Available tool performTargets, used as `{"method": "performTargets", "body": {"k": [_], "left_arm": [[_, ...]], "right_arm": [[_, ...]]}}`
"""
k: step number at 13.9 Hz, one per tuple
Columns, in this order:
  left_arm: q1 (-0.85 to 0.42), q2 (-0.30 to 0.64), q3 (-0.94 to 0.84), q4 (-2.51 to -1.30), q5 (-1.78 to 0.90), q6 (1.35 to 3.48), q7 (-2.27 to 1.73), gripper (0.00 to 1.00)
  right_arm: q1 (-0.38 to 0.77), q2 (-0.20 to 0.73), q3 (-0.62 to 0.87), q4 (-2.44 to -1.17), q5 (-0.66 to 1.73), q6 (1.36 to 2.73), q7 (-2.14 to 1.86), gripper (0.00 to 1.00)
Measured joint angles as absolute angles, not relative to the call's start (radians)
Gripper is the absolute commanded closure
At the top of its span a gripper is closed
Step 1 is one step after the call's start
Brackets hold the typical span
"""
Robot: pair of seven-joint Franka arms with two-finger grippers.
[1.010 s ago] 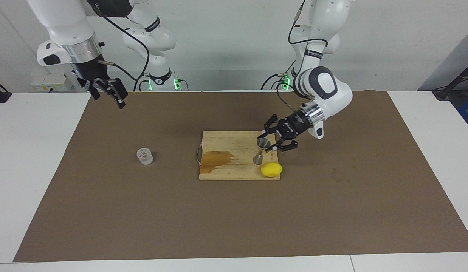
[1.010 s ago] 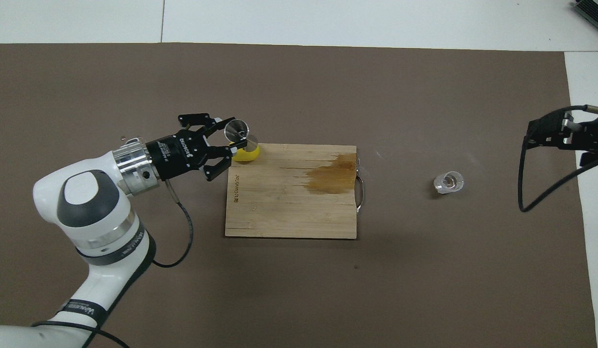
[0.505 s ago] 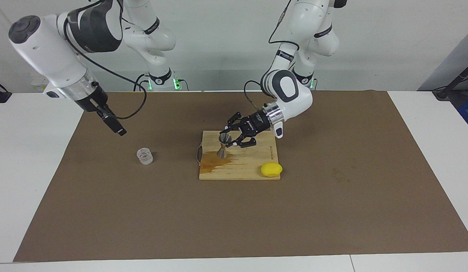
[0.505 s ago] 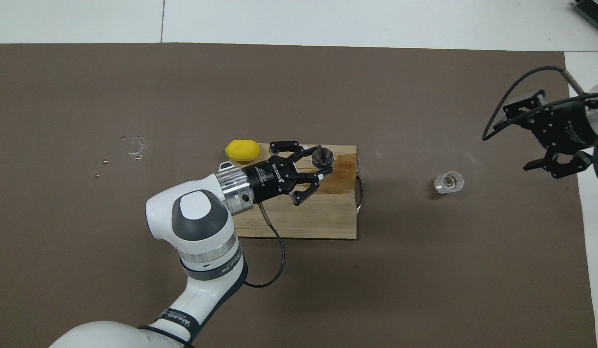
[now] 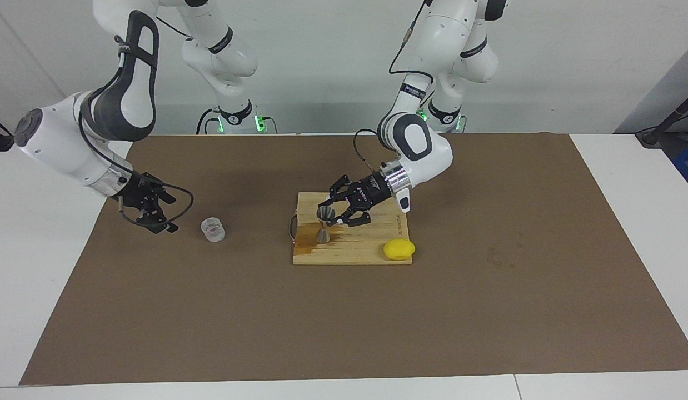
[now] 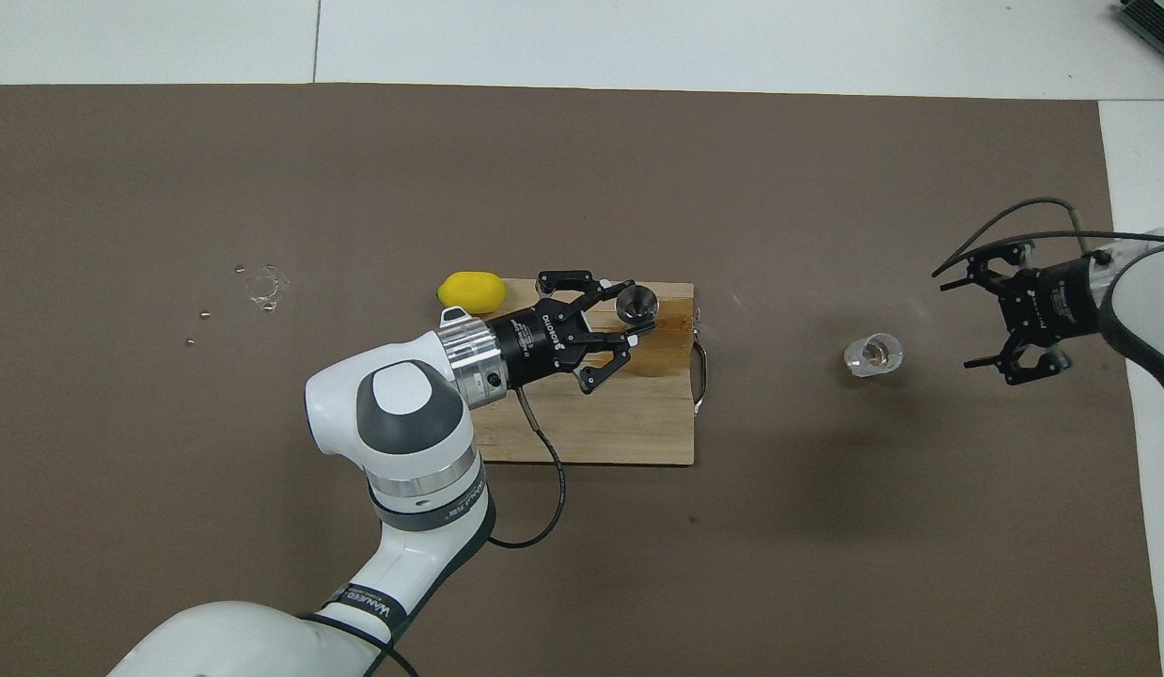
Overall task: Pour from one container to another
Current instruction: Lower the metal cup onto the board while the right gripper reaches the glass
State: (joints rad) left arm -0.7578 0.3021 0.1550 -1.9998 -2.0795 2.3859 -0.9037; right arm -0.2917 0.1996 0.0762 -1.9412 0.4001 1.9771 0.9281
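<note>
My left gripper (image 5: 332, 215) is clamped on the metal jigger (image 5: 324, 224), upright above the stained cutting board (image 5: 372, 244) mid-worktop; my right gripper (image 5: 153, 210) hangs spread wide and empty beside the glass tumbler (image 5: 213, 230), toward the right arm's edge

You are looking at one glass tumbler (image 5: 213, 230), one metal jigger (image 5: 323, 225), one lemon (image 5: 399, 249), one cutting board (image 5: 366, 244) and two arms.
</note>
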Motion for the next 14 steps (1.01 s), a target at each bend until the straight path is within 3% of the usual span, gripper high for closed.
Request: {"method": "performTargets", "body": {"k": [12, 13, 14], "left_arm": [[-0.783, 0.342, 0.154, -1.999, -2.079, 2.388, -0.898, 1.00], [-0.783, 0.342, 0.154, -1.999, -2.079, 2.388, -0.898, 0.80], [-0.783, 0.343, 0.154, -1.999, -2.079, 2.389, -0.898, 0.01]], "right_arm": [[-0.324, 0.349, 0.081, -2.024, 0.648, 2.049, 0.879, 0.00], [-0.321, 0.349, 0.082, -2.027, 0.671, 2.049, 0.879, 0.00], [-0.320, 0.349, 0.083, -2.034, 0.706, 2.049, 0.879, 0.00]]}}
